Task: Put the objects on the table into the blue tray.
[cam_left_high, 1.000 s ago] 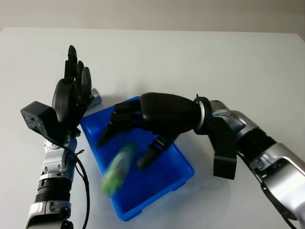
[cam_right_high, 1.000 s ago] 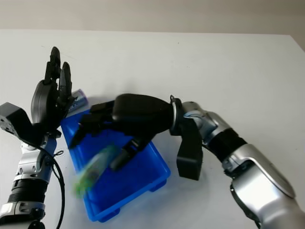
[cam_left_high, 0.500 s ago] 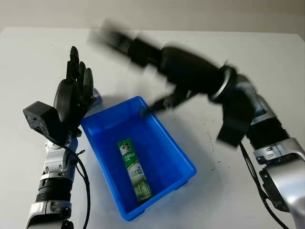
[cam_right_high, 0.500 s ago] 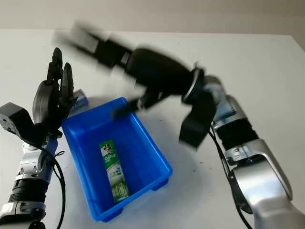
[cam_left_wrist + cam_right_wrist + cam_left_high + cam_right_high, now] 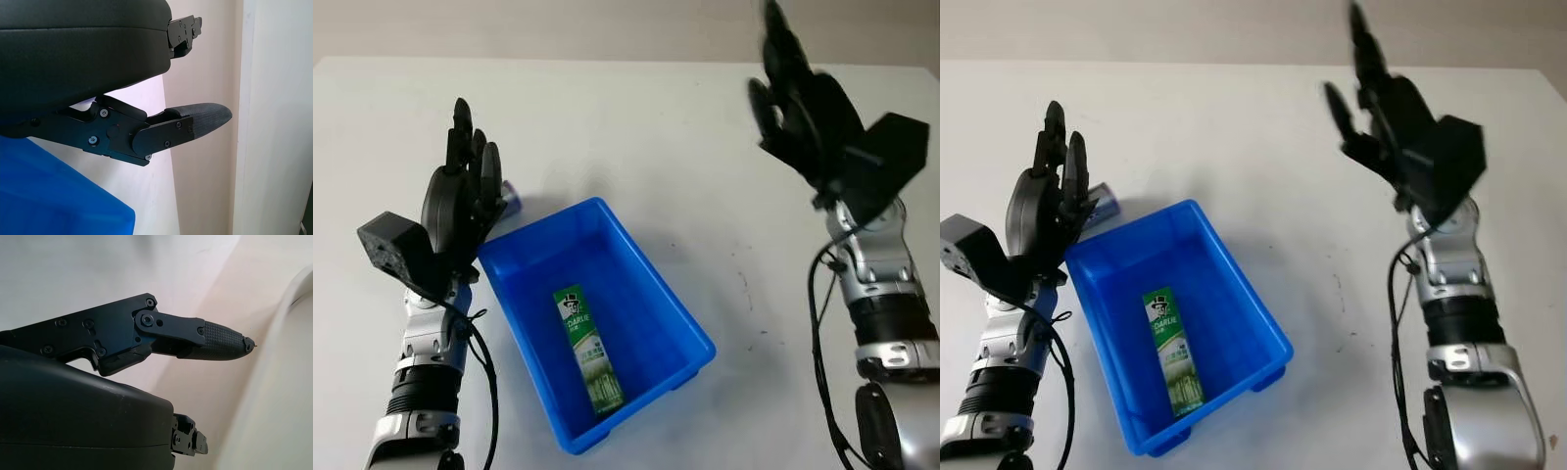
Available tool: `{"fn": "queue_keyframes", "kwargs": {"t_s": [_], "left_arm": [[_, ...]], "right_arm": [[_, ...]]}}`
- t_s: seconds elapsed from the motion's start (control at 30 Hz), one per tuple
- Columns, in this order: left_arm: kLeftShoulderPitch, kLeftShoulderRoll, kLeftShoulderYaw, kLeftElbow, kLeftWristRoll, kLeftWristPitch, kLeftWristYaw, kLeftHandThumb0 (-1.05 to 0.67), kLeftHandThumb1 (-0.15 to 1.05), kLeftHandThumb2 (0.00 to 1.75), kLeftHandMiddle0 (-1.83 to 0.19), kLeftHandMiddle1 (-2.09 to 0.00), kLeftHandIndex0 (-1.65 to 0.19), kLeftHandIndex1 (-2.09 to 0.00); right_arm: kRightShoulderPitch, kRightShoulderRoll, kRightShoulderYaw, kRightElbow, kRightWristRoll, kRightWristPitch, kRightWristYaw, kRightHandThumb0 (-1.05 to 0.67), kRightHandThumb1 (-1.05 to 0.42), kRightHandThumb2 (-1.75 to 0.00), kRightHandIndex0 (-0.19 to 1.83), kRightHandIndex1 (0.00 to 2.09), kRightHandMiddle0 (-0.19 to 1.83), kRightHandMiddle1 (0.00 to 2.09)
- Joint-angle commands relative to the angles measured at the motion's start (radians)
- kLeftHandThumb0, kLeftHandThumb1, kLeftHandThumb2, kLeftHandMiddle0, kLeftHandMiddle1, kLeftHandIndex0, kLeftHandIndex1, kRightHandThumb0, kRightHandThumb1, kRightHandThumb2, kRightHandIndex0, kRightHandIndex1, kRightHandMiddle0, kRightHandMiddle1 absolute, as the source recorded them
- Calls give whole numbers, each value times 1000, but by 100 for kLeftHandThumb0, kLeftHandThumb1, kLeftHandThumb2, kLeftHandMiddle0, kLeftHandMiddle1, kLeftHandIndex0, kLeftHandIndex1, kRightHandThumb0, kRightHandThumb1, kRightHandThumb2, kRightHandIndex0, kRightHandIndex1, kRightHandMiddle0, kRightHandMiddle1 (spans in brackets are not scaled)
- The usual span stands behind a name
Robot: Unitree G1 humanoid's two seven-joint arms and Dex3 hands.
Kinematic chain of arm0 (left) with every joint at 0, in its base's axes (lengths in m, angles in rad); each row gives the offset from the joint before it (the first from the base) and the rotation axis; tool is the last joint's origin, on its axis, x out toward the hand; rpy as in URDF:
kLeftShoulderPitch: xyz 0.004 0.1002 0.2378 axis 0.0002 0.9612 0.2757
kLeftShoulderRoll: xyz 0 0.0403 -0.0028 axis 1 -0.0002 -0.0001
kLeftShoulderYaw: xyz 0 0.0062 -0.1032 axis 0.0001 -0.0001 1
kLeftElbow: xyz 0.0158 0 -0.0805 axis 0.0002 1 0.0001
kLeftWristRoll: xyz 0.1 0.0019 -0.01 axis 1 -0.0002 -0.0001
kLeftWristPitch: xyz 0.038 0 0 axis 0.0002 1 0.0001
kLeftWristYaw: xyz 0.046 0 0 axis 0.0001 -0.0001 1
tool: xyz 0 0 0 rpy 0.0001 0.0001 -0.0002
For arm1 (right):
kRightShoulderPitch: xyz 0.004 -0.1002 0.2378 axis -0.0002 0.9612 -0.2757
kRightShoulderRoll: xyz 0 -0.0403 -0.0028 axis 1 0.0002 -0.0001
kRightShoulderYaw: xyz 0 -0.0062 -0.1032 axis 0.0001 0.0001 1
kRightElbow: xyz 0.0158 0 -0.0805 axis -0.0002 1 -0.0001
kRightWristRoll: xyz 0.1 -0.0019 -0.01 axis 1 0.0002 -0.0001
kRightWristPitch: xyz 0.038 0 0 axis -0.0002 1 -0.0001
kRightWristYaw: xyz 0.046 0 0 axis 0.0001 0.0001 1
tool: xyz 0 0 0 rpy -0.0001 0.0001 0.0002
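A blue tray (image 5: 646, 264) sits on the white table, left of centre. Inside it lies a green and white toothpaste box (image 5: 588, 347), flat along the tray's length. Just beyond the tray's far left corner a small purple-and-white object (image 5: 512, 199) peeks out, mostly hidden behind my left hand (image 5: 465, 191). That hand is held about level and open at the tray's left side. My right hand (image 5: 800, 103) is open and held high above the table's right part, holding nothing.
The white table (image 5: 636, 127) stretches bare beyond the tray and to its right. A pale wall runs behind the table's far edge. A corner of the blue tray (image 5: 58, 196) shows under my left hand in the left wrist view.
My right hand let go of the toothpaste box over the tray, then swung up and away to the right. The box now lies still in the tray. The left hand stayed put.
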Motion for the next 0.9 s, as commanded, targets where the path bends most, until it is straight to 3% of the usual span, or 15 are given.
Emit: {"fn": "queue_keyframes", "kwargs": {"t_s": [0.0,0.2,0.53,0.6,0.73,0.87], "left_arm": [[-14,7,3,0,1,-5,0,-68,105,63,19,0,19,0],[-15,6,9,-8,-7,-10,-1,-66,105,62,19,0,19,0],[-19,28,14,-25,-11,16,-9,-65,105,62,19,0,19,0],[-17,62,9,-94,48,88,51,-63,105,52,19,0,19,0],[-75,200,-8,-312,284,392,195,-54,105,26,11,-5,13,-4],[-166,397,-74,-405,453,625,100,-60,105,13,-3,-11,0,-10]], "right_arm": [[33,11,-27,-38,21,37,-7,-77,-105,-64,-19,0,-19,0],[123,29,-72,-75,45,105,-36,-75,-105,-63,-19,0,-19,0],[177,76,-65,-153,49,118,-42,-74,-105,-67,-19,0,-19,0],[178,80,-60,-166,40,119,-45,-74,-105,-67,-19,0,-19,0],[177,75,-60,-185,34,130,-42,-74,-105,-67,-19,0,-19,0],[167,69,-64,-172,33,127,-31,-73,-105,-70,-19,0,-19,0]]}}
